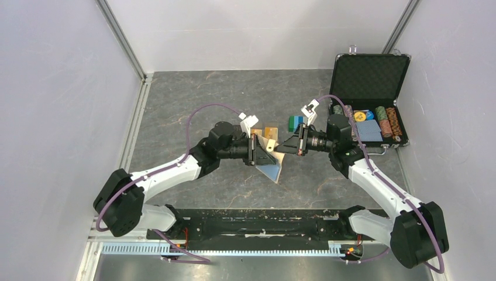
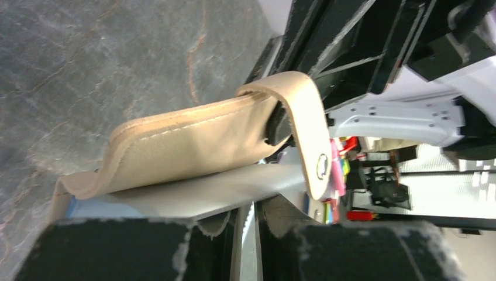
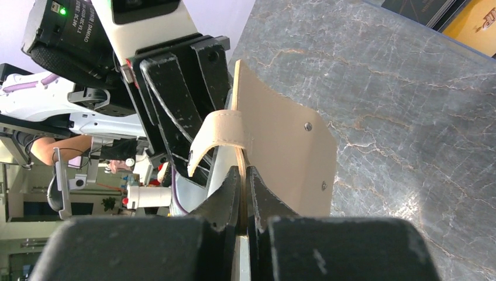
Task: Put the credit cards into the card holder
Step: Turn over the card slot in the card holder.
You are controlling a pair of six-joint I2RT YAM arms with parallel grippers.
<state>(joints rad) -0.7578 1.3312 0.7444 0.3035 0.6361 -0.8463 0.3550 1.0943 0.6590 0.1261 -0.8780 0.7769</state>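
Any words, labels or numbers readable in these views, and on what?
"DAMIAO" (roughly): white print on the black motor housing; rest blurred.
On the orange sign: letters cropped, unreadable.
On the card holder: no print.
On the poker chips: too small.

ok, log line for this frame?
left fingers: shut on beige-tan leather-like folding wallet | right fingers: shut on wallet flap | wallet: spread open between them | orange-gold rectangular card: on grey table behind
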